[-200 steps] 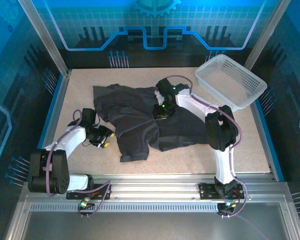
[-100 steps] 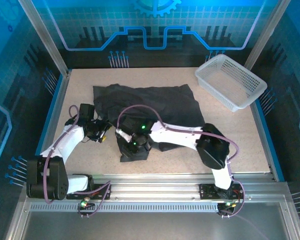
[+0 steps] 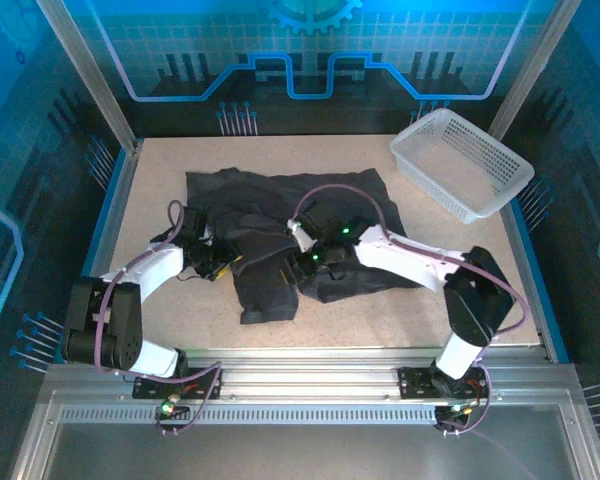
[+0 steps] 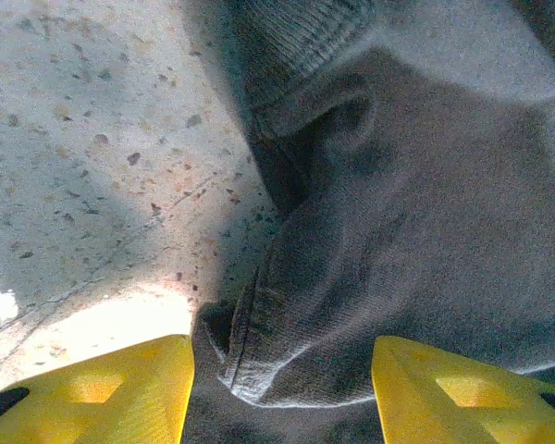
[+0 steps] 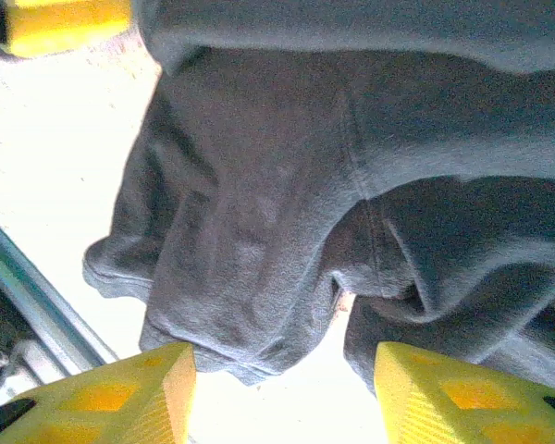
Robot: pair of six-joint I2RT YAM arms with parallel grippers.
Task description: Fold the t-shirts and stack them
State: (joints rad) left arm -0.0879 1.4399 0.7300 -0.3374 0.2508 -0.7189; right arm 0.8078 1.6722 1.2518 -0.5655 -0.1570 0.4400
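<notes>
One dark charcoal t-shirt [image 3: 280,210] lies crumpled across the middle of the table, with a bunched flap hanging toward the front [image 3: 268,295]. My left gripper [image 3: 223,266] sits at the shirt's left edge. In the left wrist view it [image 4: 282,393] is open, and a rolled hem of the t-shirt [image 4: 416,213] lies between the yellow fingers [image 4: 102,388]. My right gripper [image 3: 302,262] hovers over the shirt's middle. In the right wrist view it [image 5: 282,393] is open above the bunched t-shirt [image 5: 259,213].
A white lattice basket [image 3: 435,190] stands at the back right corner. Bare speckled table [image 3: 380,320] runs along the front, edged by a metal rail [image 3: 320,365]. Blue side walls close in left and right. The left gripper's yellow finger [image 5: 65,23] shows near the right gripper.
The right arm swung from the back of the shirt to the front flap, then back to the shirt's middle. The left gripper moved slightly toward the back along the shirt's edge. Both jaws widened.
</notes>
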